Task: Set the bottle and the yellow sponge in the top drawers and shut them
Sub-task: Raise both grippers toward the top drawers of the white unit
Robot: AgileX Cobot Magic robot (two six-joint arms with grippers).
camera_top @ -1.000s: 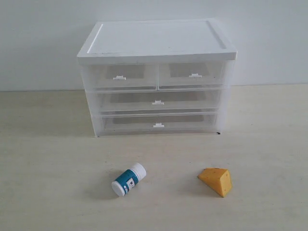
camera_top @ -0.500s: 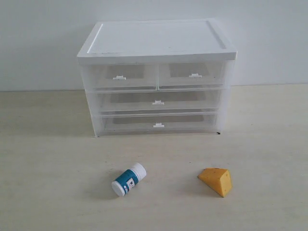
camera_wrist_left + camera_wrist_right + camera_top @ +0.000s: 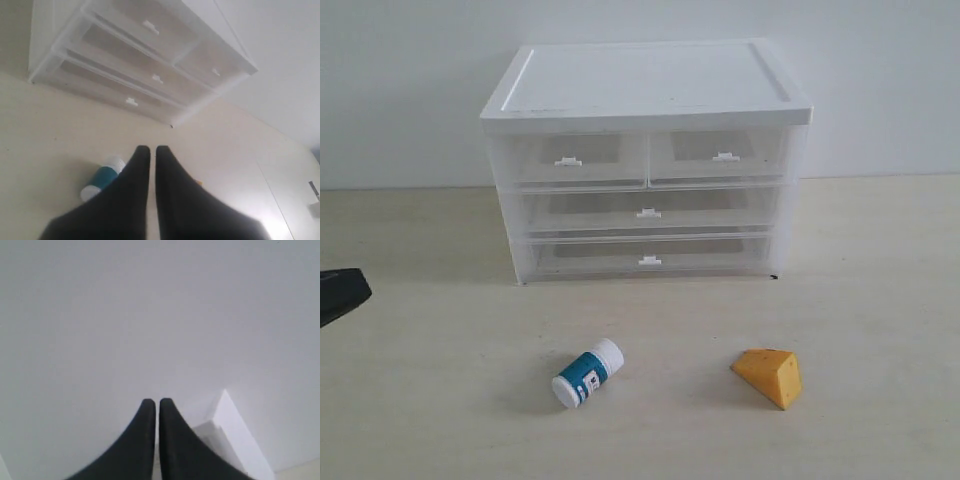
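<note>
The bottle (image 3: 587, 373), white with a teal label, lies on its side on the table in front of the cabinet. In the left wrist view the bottle (image 3: 102, 178) shows partly behind a finger. The yellow sponge (image 3: 770, 376), a wedge, rests to the bottle's right; only a sliver of the sponge (image 3: 199, 183) peeks past the fingers. Both top drawers, left (image 3: 570, 160) and right (image 3: 722, 156), are pushed in. My left gripper (image 3: 149, 148) is shut and empty, its dark tip (image 3: 342, 294) entering at the far left. My right gripper (image 3: 154, 402) is shut and empty, facing the wall.
The white-topped cabinet (image 3: 645, 85) stands at the back against a pale wall, with two wider drawers (image 3: 648, 212) under the top pair. The cabinet's corner (image 3: 235, 435) shows in the right wrist view. The tabletop (image 3: 440, 400) is light wood.
The left gripper's dark tip has come into the exterior view at the left edge. The bottle, sponge and drawers have not moved.
</note>
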